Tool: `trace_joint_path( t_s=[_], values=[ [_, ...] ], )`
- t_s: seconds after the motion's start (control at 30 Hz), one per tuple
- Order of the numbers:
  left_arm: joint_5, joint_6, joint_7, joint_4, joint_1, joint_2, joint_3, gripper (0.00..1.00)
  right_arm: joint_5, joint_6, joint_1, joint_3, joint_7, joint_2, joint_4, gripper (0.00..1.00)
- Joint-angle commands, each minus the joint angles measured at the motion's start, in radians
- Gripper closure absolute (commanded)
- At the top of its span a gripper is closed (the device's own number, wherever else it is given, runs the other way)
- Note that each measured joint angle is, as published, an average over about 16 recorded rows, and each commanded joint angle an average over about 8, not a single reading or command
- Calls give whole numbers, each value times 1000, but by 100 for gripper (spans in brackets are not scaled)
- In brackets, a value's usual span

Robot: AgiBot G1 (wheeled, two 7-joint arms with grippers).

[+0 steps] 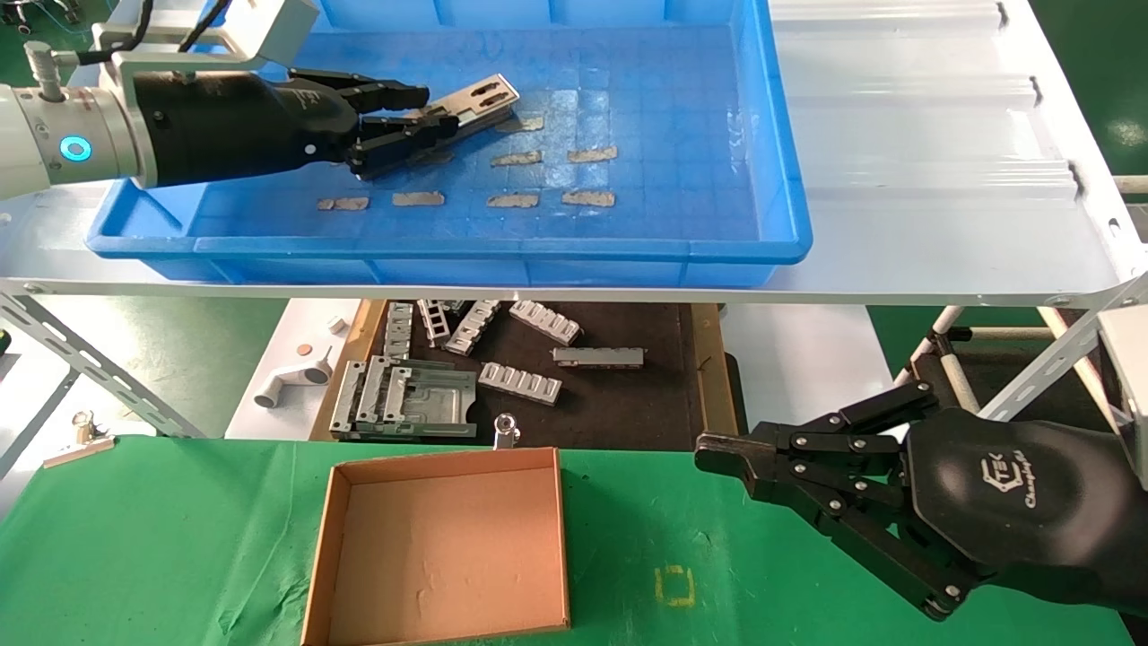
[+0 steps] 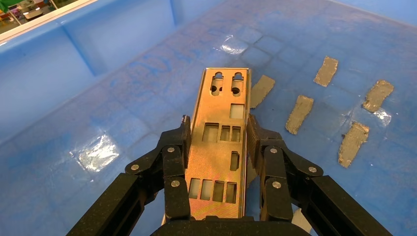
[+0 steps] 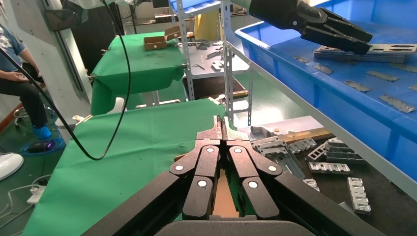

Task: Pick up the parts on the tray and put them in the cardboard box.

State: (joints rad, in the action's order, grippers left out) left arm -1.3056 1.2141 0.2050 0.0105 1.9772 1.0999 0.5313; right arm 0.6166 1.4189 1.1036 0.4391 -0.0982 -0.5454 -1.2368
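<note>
My left gripper reaches into the blue tray and is closing on a silver-grey punched plate. In the left wrist view the plate sits lengthwise between the fingers, which are closing on its two long edges, and its far end sticks out past the fingertips. In the right wrist view it looks like the top of a small stack of plates. The open cardboard box stands empty on the green table. My right gripper is shut and empty, hovering to the right of the box.
Tan tape scraps lie on the tray floor. Below the white shelf, a black wood-edged tray holds ribbed grey brackets. A metal clip stands at the box's far edge. Shelf struts flank the table.
</note>
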Motion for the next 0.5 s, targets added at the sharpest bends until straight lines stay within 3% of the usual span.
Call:
trace_joint_path(
  t_s=[0.03, 0.33, 0.5],
  values=[
    [1, 0, 1, 0, 2, 0, 0, 100, 0, 0, 0, 0, 0, 0, 0, 100],
    [9, 30, 17, 11, 19, -11, -7, 100, 0, 0, 0, 0, 0, 0, 0, 100],
    [20, 156, 43, 43, 45, -44, -13, 100, 0, 0, 0, 0, 0, 0, 0, 100]
  ],
)
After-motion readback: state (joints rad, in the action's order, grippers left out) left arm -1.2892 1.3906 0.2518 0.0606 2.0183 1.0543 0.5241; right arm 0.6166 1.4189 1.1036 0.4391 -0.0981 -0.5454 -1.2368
